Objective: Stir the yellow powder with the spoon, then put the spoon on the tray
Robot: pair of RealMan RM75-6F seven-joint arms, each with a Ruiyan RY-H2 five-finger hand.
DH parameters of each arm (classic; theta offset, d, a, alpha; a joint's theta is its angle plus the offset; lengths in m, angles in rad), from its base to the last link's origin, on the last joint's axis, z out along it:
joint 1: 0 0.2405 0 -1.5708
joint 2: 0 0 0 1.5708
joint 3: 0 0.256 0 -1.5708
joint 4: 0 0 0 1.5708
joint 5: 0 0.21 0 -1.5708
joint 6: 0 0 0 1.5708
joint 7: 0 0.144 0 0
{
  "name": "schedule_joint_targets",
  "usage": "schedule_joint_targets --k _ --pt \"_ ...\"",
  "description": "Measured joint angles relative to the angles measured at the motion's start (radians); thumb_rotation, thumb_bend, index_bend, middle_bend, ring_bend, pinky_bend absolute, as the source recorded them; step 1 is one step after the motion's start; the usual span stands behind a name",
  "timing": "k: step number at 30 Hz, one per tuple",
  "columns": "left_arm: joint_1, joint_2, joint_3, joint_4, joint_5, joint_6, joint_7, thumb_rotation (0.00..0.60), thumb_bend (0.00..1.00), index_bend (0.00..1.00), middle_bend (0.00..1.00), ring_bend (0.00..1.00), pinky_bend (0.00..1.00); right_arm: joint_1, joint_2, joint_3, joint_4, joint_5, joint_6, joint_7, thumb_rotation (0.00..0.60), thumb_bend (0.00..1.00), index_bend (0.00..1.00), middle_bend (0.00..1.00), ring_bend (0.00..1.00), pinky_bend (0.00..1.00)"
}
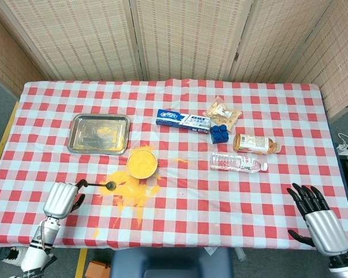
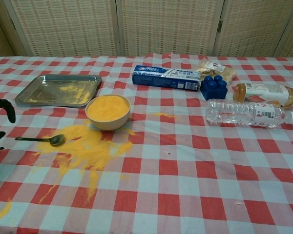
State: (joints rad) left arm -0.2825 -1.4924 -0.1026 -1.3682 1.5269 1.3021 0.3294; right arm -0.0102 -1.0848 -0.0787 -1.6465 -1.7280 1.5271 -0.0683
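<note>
A small metal spoon (image 1: pixel 100 185) lies on the checked cloth, its head in spilled yellow powder (image 2: pixel 90 146). Just right of it stands a bowl of yellow powder (image 1: pixel 142 163), the same bowl (image 2: pixel 108 110) showing in the chest view. The steel tray (image 1: pixel 100 134) lies behind, dusted with powder. My left hand (image 1: pixel 61 199) hovers at the spoon's handle end, fingers apart, holding nothing. Only its dark fingers (image 2: pixel 5 104) show at the chest view's left edge, just left of the spoon (image 2: pixel 40 139). My right hand (image 1: pixel 318 219) is open at the table's front right corner.
A toothpaste box (image 1: pixel 184 120), a snack bag (image 1: pixel 223 112), a blue block (image 1: pixel 219 134), a tea bottle (image 1: pixel 255 143) and a clear water bottle (image 1: pixel 236 163) lie right of the bowl. A streak of powder (image 1: pixel 180 160) lies right of the bowl.
</note>
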Motion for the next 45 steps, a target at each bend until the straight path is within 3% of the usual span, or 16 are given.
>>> schedule_joint_targets --k 7,13,19,28,39,45 --pt "-0.047 -0.099 -0.012 0.16 -0.024 -0.031 0.008 0.6 0.4 0.44 1.0 1.0 1.0 0.004 -0.001 0.001 0.001 0.009 -0.01 -0.001 0.6 0.02 0.0 0.0 0.0 0.0" --pt "-0.084 -0.158 -0.012 0.242 -0.05 -0.076 0.009 0.6 0.41 0.37 1.0 1.0 1.0 0.01 -0.004 0.003 0.001 0.021 -0.023 -0.004 0.6 0.02 0.0 0.0 0.0 0.0" --pt "-0.113 -0.184 -0.002 0.261 -0.058 -0.104 0.012 0.6 0.41 0.36 1.0 1.0 1.0 0.016 -0.007 0.008 0.003 0.036 -0.037 -0.005 0.6 0.02 0.0 0.0 0.0 0.0" --pt "-0.135 -0.217 0.006 0.282 -0.07 -0.121 0.019 0.6 0.41 0.47 1.0 1.0 1.0 0.022 -0.01 0.009 0.003 0.047 -0.049 -0.01 0.6 0.02 0.0 0.0 0.0 0.0" --pt "-0.151 -0.236 0.002 0.313 -0.093 -0.134 0.024 0.6 0.41 0.54 1.0 1.0 1.0 0.023 -0.007 0.007 0.002 0.049 -0.05 -0.01 0.6 0.02 0.0 0.0 0.0 0.0" --pt "-0.158 -0.238 0.004 0.323 -0.105 -0.142 0.019 0.6 0.4 0.52 1.0 1.0 1.0 0.024 -0.004 0.005 0.0 0.051 -0.055 -0.012 0.6 0.02 0.0 0.0 0.0 0.0"
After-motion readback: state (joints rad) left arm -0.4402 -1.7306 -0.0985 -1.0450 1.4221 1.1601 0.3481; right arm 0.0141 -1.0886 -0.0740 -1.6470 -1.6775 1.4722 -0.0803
